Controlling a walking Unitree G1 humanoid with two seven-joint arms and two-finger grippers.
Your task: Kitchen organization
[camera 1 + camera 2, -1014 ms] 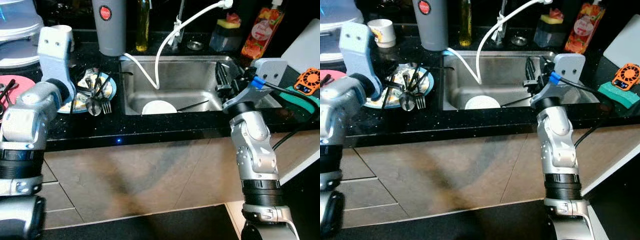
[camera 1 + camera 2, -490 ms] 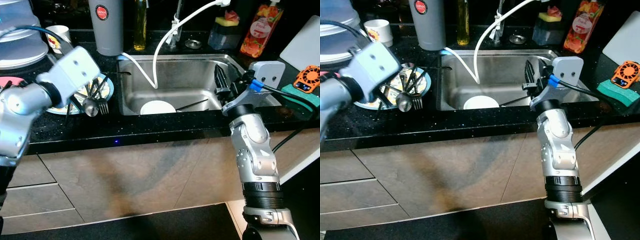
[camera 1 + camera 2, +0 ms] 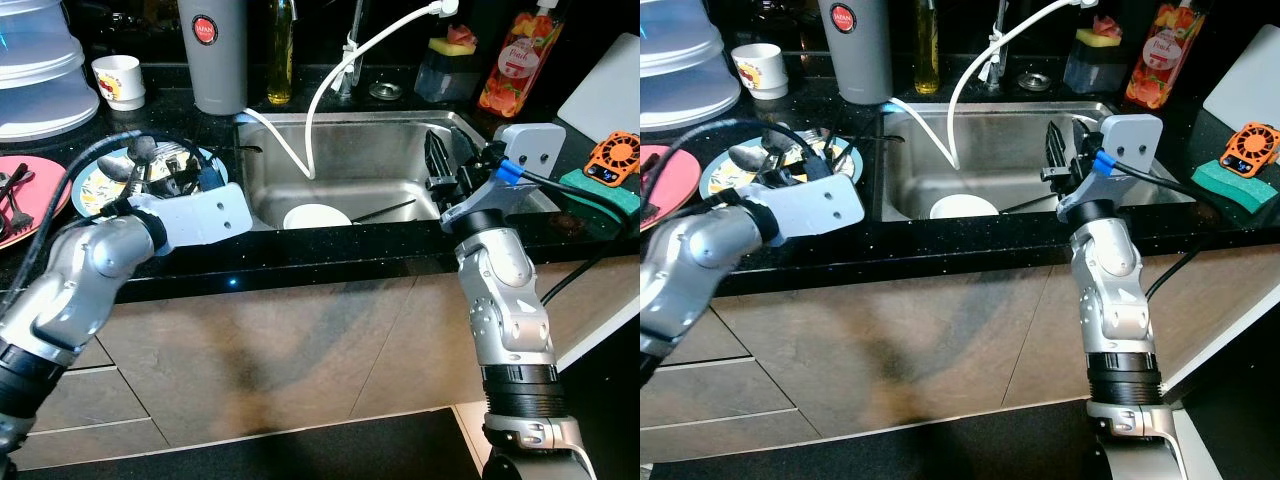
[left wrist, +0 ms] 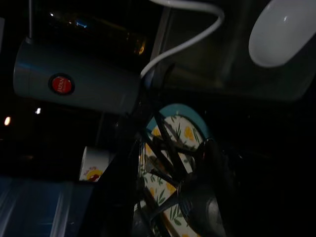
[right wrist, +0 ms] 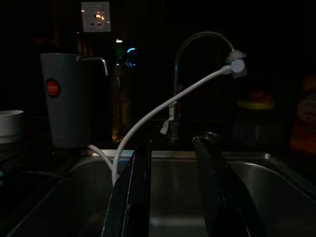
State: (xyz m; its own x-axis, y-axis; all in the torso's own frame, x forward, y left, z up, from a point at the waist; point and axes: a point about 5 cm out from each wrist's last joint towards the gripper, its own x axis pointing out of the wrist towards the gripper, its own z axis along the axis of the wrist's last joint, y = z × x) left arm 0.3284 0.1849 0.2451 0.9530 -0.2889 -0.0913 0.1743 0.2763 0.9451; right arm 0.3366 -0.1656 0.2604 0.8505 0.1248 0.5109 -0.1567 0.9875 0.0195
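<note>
My left gripper (image 3: 165,172) reaches over the counter's front edge above a blue-rimmed flowered plate (image 3: 98,182). It is shut on a bundle of cutlery (image 4: 170,163), with a spoon (image 3: 140,150) sticking up from it. Inside the steel sink (image 3: 380,150) lie a white bowl (image 3: 317,216) and a black utensil (image 3: 385,211). My right gripper (image 3: 436,160) hangs over the sink's right rim, open, with nothing between its fingers (image 5: 136,192).
A red plate (image 3: 35,185) with dark forks lies at the far left, under stacked containers (image 3: 35,70). A white cup (image 3: 118,80), grey tumbler (image 3: 212,55), oil bottle (image 3: 281,50) and white faucet hose (image 3: 330,75) line the back. A green sponge (image 3: 595,188) lies right.
My left arm has swung down from upright over the plate and turned, so its wrist is low at the counter's edge and the held cutlery points up. The right arm holds still.
</note>
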